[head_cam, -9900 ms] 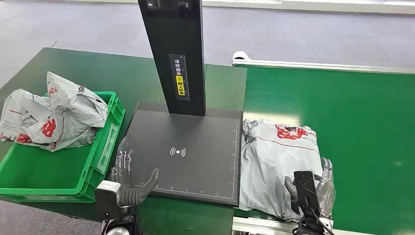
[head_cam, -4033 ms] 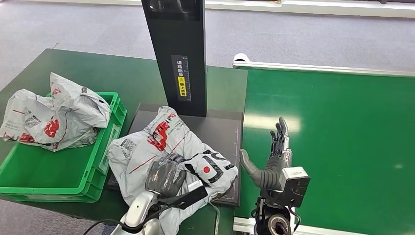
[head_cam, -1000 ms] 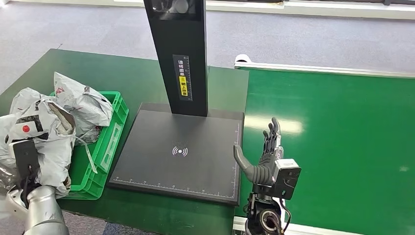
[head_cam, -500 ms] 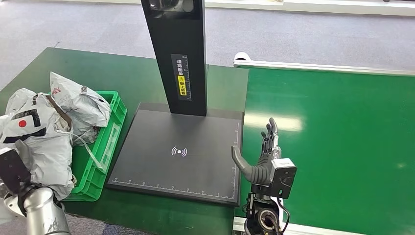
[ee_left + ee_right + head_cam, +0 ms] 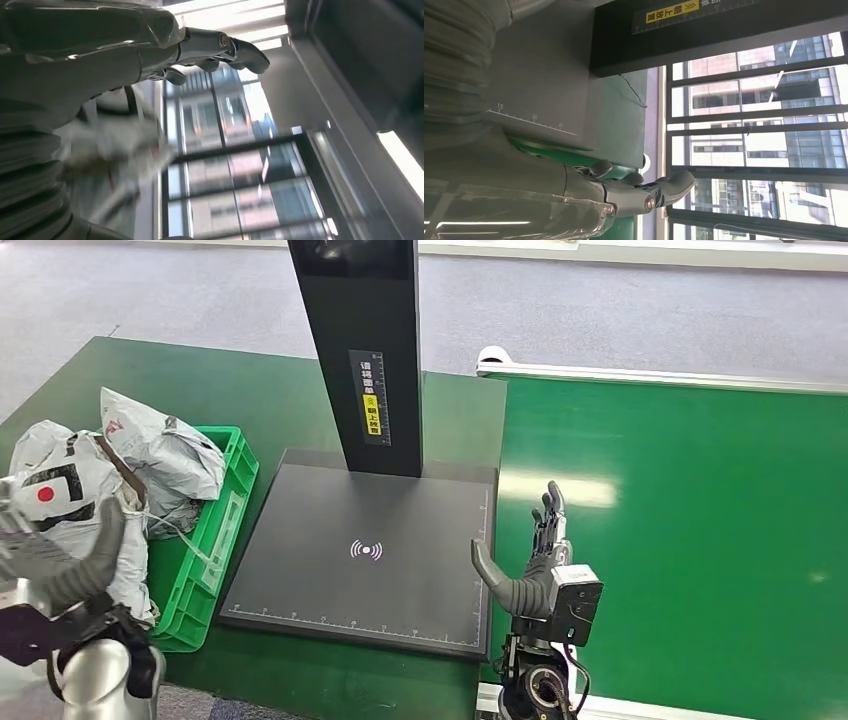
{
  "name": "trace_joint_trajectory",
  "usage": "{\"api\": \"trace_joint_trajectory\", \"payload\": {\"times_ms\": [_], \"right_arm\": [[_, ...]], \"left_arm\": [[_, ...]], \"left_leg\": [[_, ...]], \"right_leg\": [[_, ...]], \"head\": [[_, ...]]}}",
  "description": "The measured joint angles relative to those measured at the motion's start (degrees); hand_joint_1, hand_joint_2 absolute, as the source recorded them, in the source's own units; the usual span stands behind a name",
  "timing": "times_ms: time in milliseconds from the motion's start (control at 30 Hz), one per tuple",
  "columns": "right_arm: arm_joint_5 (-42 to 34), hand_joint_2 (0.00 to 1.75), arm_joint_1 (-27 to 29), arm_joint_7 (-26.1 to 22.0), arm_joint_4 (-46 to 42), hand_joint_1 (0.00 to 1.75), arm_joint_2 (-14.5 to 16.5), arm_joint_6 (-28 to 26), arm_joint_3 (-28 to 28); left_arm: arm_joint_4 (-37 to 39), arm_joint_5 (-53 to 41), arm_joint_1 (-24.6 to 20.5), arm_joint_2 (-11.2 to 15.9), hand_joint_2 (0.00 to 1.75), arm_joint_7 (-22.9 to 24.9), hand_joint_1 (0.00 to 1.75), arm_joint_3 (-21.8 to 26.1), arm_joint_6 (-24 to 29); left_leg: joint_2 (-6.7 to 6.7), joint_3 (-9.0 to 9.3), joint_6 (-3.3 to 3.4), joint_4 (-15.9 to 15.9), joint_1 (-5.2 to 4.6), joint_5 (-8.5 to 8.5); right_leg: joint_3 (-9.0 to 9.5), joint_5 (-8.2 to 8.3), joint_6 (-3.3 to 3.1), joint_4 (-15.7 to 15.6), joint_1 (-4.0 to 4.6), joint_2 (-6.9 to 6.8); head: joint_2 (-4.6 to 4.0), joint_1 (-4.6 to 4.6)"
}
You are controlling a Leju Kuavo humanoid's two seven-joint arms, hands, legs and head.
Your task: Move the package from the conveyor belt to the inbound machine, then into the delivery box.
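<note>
scanner platform (image 5: pixel 360 540) bare, black post (image 5: pixel 365 350) behind; packages (image 5: pixel 120 465) heaped in green crate (image 5: pixel 215 530).

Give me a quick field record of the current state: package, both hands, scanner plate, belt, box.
package: grey mailer bag, at the near left end of the delivery box, draped over its rim
left hand: open, just in front of that bag, holding nothing
right hand: open, fingers up, at the belt's left edge
inbound machine plate: bare
conveyor belt: no package on the visible part
delivery box: green crate, another grey bag inside
</note>
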Motion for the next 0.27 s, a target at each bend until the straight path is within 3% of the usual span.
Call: {"api": "trace_joint_trajectory", "payload": {"times_ms": [133,267], "right_arm": [[3.5,1.75,1.39,0.92,0.0,0.0,-0.32,-1.41,-0.02],[7.38,1.75,3.54,1.25,0.01,0.0,-0.81,-3.54,0.14]], "left_arm": [[-1.91,1.48,6.31,-0.91,1.75,3.57,0.0,-9.78,-2.81],[0.45,5.8,10.9,-1.83,1.75,5.67,0.0,-16.1,-1.79]], "left_leg": [[0.03,0.04,0.02,0.0,-0.01,-0.1],[0.04,0.01,0.01,-0.01,0.0,-0.16]], "right_leg": [[-0.02,-0.03,0.02,-0.02,-0.01,0.03],[-0.04,-0.09,0.06,-0.02,0.0,0.04]], "head": [[0.02,-0.02],[0.01,-0.02]]}}
